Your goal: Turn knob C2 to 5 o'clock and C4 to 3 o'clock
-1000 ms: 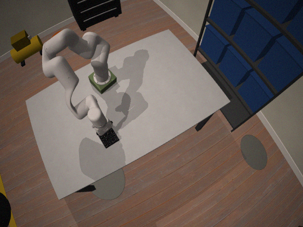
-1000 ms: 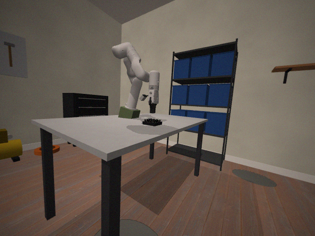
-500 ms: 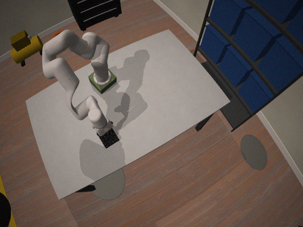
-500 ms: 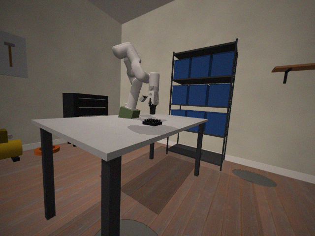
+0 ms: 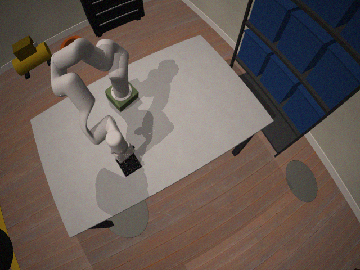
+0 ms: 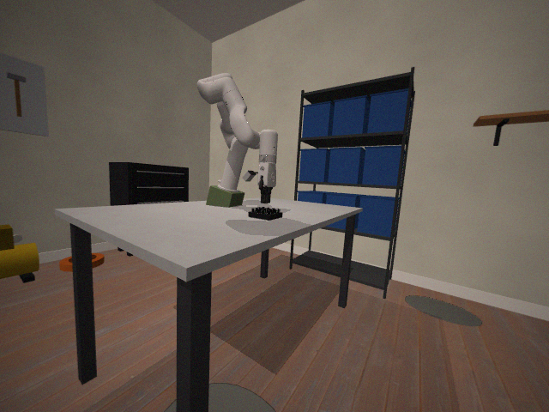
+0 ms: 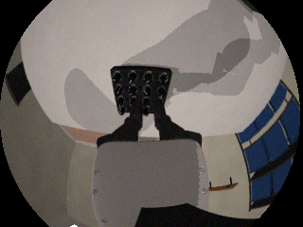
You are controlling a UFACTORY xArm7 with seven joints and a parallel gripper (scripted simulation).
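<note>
Standing narrowly parted, the fingers of the gripper (image 6: 265, 202) (image 7: 148, 108) have nothing between them; the top view hides their tips. They point down, with air between them and the black knob box (image 5: 129, 165) (image 6: 265, 215) (image 7: 142, 82), and in the wrist view they overlap its lower edge. The rows of knobs face up, too small to read their marks. The box sits flat on the pale surface (image 5: 203, 87) (image 6: 154, 230) (image 7: 57, 61), nearer the long edge facing away from the arm's mount than the opposite long edge. In the top view, open surface stretches well to its right, and a broad strip separates it from the left short edge. The white arm (image 5: 76, 93) (image 6: 268, 146) bends high over the surface from a green block (image 5: 120, 107) (image 6: 217, 196), well apart from the box. Beyond the surface's edges stand a dark shelf rack (image 5: 240, 37) (image 6: 299, 133) with blue bins (image 5: 302, 40) (image 6: 383, 164) (image 7: 265, 147) and a black drawer cabinet (image 5: 116, 14) (image 6: 159, 181).

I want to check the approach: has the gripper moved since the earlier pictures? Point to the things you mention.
Yes. In the exterior view, the gripper (image 5: 124, 158) (image 6: 265, 202) (image 7: 147, 101) is slightly lower, nearer the knob box (image 5: 129, 167) (image 6: 265, 216) (image 7: 140, 84).
</note>
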